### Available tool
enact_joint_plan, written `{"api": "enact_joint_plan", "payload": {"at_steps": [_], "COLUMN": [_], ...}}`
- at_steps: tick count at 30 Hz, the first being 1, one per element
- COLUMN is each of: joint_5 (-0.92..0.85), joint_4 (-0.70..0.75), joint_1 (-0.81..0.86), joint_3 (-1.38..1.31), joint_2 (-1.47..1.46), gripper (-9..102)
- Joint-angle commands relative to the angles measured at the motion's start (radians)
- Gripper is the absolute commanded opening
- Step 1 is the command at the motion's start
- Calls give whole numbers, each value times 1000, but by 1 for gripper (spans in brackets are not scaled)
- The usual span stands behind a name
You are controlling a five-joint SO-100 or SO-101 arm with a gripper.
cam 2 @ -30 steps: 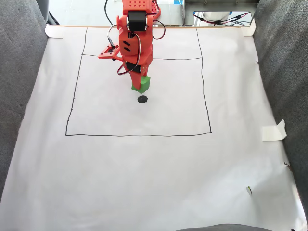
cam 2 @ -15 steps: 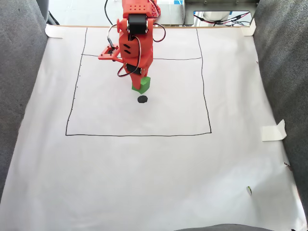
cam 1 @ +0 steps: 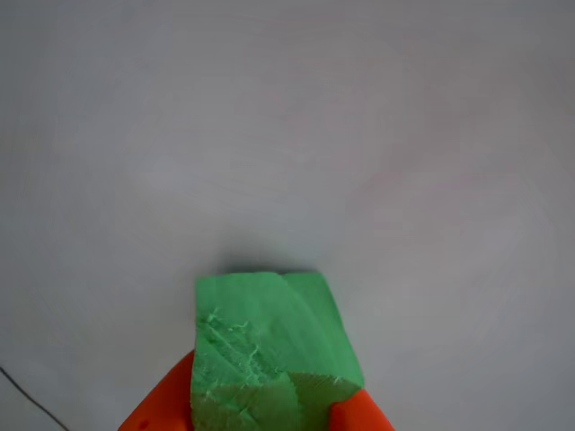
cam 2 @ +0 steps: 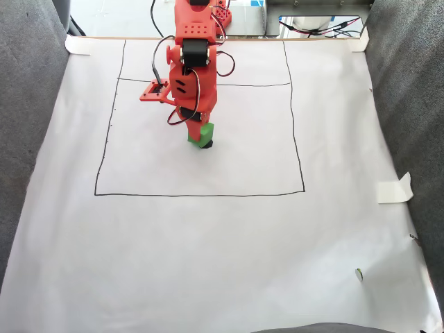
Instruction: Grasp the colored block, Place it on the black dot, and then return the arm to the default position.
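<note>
We see the pincer (cam 2: 198, 136) clamped on the green block (cam 2: 200, 134), low over the black dot (cam 2: 207, 145). Risk: releasing off-centre, block tips or lands beside dot.

White paper (cam 2: 222, 250) with a drawn black square (cam 2: 201, 194); tape (cam 2: 394, 189) at its right edge.
</note>
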Motion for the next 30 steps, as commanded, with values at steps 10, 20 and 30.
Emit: {"api": "enact_joint_plan", "payload": {"at_steps": [10, 20, 30], "joint_5": [-40, -25, -29], "joint_4": [-6, 29, 43], "joint_1": [-46, -37, -15], "joint_3": [-41, -44, -89], "joint_2": [21, 31, -11], "gripper": [0, 0, 0]}}
